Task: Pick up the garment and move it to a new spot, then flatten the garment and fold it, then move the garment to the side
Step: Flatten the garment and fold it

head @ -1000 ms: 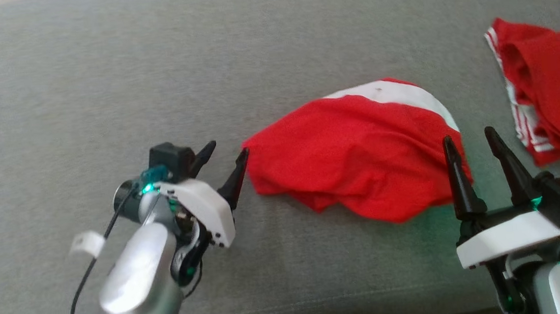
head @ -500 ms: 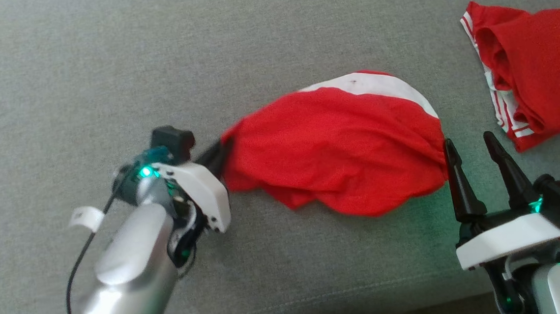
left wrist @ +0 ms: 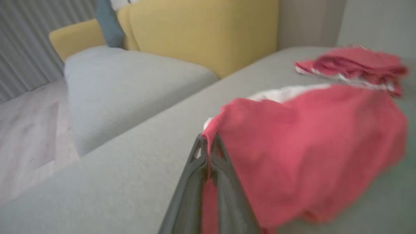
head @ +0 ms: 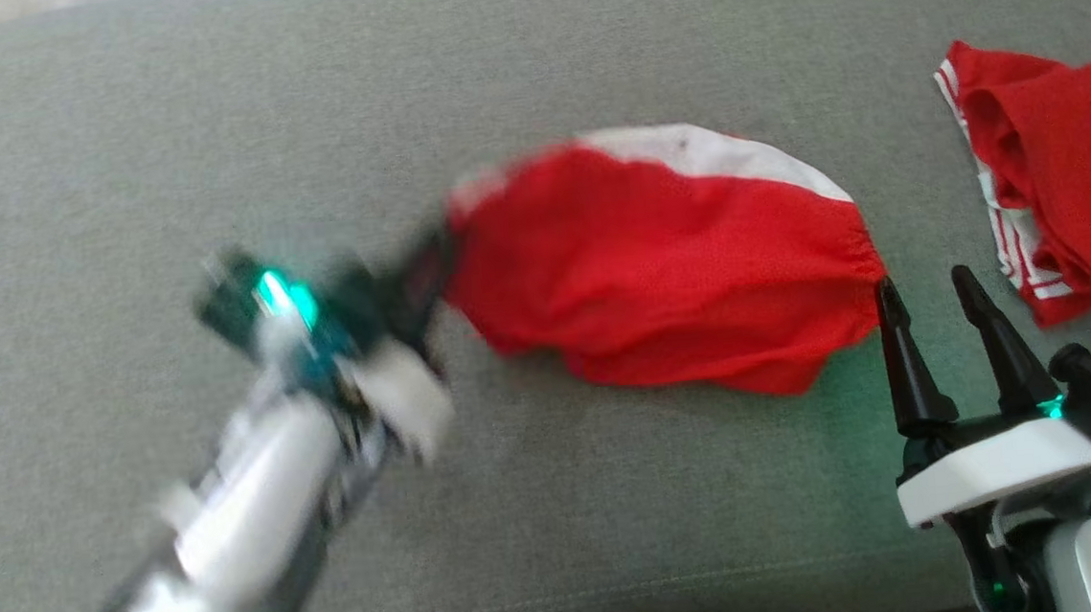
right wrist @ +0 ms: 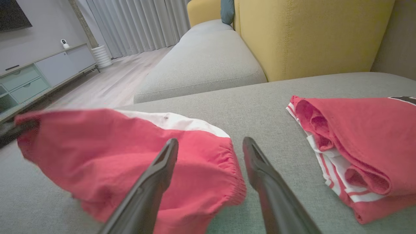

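On the grey cushion [head: 205, 99], our left gripper [left wrist: 208, 141] clamps the red garment [head: 667, 259] at nine o'clock
Our right gripper [head: 923, 281] gapes empty at four o'clock

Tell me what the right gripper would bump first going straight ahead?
Probably the red garment, whose gathered edge lies just ahead of the right gripper; depth is unclear. Past it, grey cushion.

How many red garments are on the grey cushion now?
2. The crumpled garment lies in the middle, its left end pinched by the left gripper. The folded garment lies at the right, partly cut off by the picture's edge.
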